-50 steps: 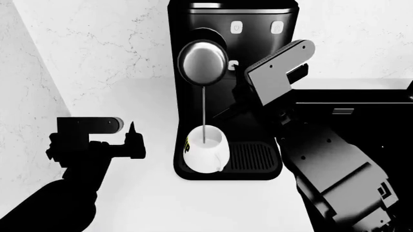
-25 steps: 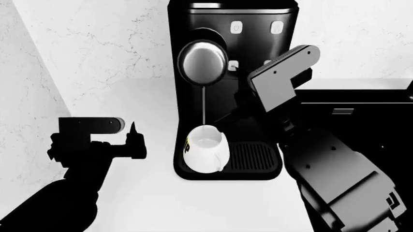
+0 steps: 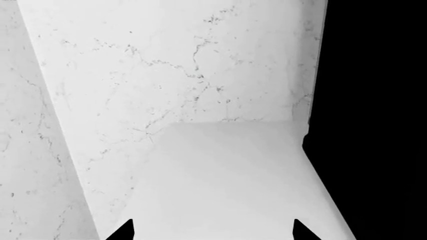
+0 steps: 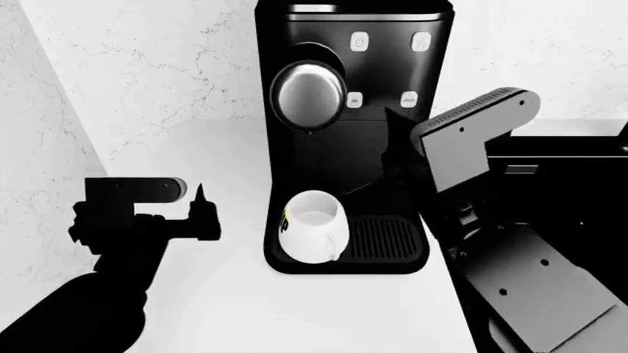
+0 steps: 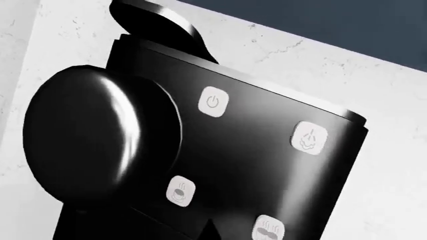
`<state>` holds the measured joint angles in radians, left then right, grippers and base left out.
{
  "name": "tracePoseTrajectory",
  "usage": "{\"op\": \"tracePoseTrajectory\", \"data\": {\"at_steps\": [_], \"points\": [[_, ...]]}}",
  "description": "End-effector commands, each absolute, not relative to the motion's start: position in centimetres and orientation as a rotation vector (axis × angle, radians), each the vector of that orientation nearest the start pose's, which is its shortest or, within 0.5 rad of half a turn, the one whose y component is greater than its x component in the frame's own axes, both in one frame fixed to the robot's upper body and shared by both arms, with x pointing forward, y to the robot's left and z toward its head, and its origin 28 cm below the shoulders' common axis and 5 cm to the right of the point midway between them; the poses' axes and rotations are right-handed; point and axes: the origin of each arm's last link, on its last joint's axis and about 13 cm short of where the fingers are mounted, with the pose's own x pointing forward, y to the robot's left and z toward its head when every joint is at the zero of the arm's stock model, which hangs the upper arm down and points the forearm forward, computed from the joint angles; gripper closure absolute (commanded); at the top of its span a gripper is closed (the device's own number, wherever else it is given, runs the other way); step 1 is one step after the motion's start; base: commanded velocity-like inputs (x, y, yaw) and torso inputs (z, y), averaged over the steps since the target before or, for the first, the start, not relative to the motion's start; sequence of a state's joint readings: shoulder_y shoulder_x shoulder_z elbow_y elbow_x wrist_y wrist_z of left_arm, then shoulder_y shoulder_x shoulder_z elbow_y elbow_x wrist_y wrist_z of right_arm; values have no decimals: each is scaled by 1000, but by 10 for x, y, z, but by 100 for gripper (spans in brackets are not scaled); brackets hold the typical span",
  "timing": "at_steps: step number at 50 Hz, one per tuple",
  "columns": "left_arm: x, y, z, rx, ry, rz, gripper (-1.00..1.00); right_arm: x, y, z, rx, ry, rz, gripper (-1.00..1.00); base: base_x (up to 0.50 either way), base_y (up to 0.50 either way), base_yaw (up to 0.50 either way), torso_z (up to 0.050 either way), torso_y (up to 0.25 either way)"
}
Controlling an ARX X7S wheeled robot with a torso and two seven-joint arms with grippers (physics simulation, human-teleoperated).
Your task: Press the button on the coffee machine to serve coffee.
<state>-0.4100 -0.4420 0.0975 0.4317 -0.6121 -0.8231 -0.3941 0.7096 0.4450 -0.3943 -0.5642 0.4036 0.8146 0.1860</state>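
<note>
Coffee served, right arm still close to the coffee machine [image 4: 354, 132]

The machine stands upright at the back of the counter [image 4: 226, 309], long axis vertical, buttons facing the robot; a white cup [image 4: 312, 226] sits on its drip tray [image 4: 387, 237] under the spout. The right gripper [image 4: 398, 147] hovers just before the buttons, finger state unclear. The left gripper [image 4: 201, 209], fingers apart, idles well left of the machine.

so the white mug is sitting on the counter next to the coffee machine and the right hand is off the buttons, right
Not quite: the white mug sits on the coffee machine's own drip tray, under the silver disc, as the head view shows. The right hand is indeed off the buttons.
</note>
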Motion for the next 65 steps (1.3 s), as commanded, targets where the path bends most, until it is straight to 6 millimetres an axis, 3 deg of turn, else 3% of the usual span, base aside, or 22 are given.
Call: {"op": "tracePoseTrajectory", "data": {"at_steps": [1,14,21,22,65], "points": [[253,252,150,31,69,46,-100,249,-109,207,-247,-316,230,100,0,0,0,0,0],[254,249,150,31,67,47,-100,233,-130,177,-185,-261,88,100,0,0,0,0,0],[255,246,149,29,69,42,-100,226,-138,174,-169,-231,31,100,0,0,0,0,0],[254,247,148,28,70,41,-100,226,-140,172,-163,-220,17,-100,0,0,0,0,0],[251,249,133,29,100,56,-100,214,-155,145,-142,-78,-41,-100,0,0,0,0,0]]}}
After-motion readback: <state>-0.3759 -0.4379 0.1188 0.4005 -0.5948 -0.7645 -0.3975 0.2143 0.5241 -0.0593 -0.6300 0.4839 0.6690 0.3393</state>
